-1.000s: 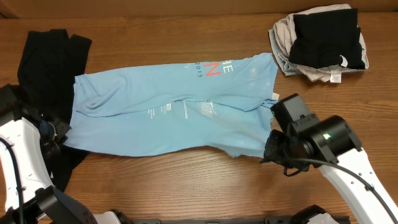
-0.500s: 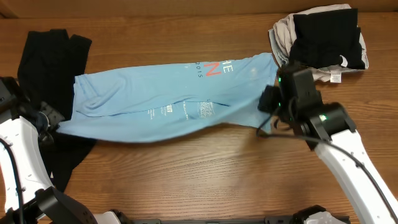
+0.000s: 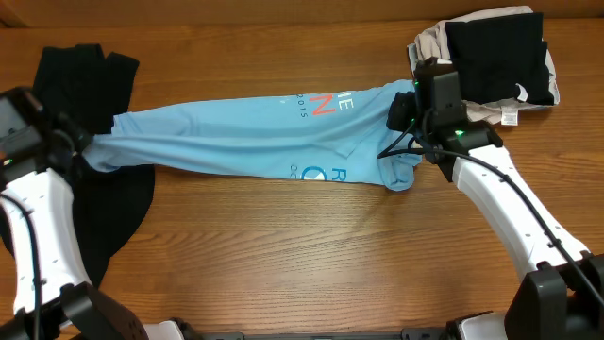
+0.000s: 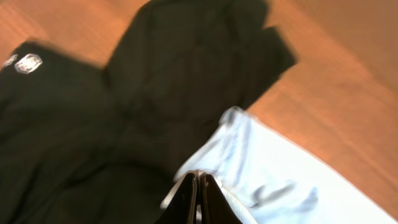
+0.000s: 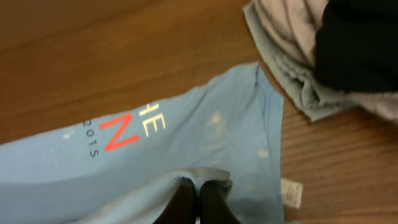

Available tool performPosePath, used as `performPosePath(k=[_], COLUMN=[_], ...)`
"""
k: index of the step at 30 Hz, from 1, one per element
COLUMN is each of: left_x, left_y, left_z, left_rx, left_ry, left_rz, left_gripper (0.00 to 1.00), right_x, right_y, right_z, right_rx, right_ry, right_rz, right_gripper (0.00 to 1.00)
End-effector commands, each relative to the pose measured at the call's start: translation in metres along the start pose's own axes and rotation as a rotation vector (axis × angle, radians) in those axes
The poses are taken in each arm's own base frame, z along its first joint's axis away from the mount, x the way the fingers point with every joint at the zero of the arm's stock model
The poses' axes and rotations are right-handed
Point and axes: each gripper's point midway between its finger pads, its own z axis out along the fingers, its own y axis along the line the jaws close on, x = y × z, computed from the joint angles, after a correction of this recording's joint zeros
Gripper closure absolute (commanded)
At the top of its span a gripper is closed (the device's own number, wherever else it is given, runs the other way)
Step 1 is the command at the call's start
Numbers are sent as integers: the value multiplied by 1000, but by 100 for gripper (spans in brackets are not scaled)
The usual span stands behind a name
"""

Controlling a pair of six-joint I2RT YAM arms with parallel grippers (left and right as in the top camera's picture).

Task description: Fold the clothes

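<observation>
**Overhead view.** We are looking down on a brown, wood-grain surface [image 3: 283, 255] that is filling the whole frame; none of the room beyond it is showing. The light blue T-shirt [image 3: 236, 151] is lying pulled out into a long band across the middle of the frame. Its red and white lettering [image 3: 326, 102] is facing up right of centre. The black garment [image 3: 75, 94] is lying at the left of the frame, partly under the shirt's left end. At the upper right, a grey garment [image 3: 429, 52] is sitting bunched with a folded black piece [image 3: 495, 52] on top of it, just beside the shirt's right end.

**Left wrist view.** Here we are seeing what the overhead view is hiding. The left end effector [image 4: 199, 186] is pinching the shirt's pale edge with its jaws pressed together, above the black cloth. A small white emblem [image 4: 25, 62] is showing on the black garment, though blurred.

**Right wrist view.** The right end effector [image 5: 199, 190] is gripping a raised fold of the shirt, its jaws closed on the cloth. Only this view is resolving a white tag [image 5: 290, 190] at the shirt's edge.
</observation>
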Motion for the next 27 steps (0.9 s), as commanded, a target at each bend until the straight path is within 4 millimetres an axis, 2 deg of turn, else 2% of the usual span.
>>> performPosePath(k=[1, 5, 9, 12, 15, 16, 17, 19, 20, 21, 22, 24, 27], left_x=[3, 22, 45, 54, 54, 53, 50, 45, 43, 44, 45, 49, 60], left_y=[-23, -27, -22, -20, -21, -21, -23, -25, -27, -29, -32, -34, -31], left_z=[18, 47, 74, 91, 101, 102, 102, 101, 99, 97, 95, 92, 90], left_rx=[16, -29, -54, -62, -59, -57, -52, -46, -38, -24, -8, 13, 7], left_ry=[1, 49, 120, 141, 134, 129, 116, 101, 104, 117, 129, 160, 207], left_rz=[29, 62, 71, 74, 73, 73, 72, 71, 75, 94, 118, 166, 202], left_gripper=[96, 96, 96, 96, 93, 89, 80, 46, 27, 11, 0, 0, 0], right_x=[-17, -17, -6, 3, 9, 9, 9, 6, 4, 2, 1, -1, -1], right_y=[0, 1, -6, -14, -24, -26, -29, -32, -32, -31, -29, -22, -12], right_z=[-1, 10, 32, 50, 65, 67, 67, 66, 63, 59, 55, 47, 37], right_rx=[1, 1, 24, 43, 62, 66, 69, 73, 70, 62, 51, 19, -29], right_ry=[-55, -60, -25, 5, 23, 25, 24, 20, 21, 23, 27, 42, 66], right_rz=[-44, -80, -78, -74, -64, -61, -58, -50, -48, -46, -46, -45, -44], right_gripper=[96, 96, 96, 95, 82, 74, 60, 33, 23, 14, 9, 2, 0])
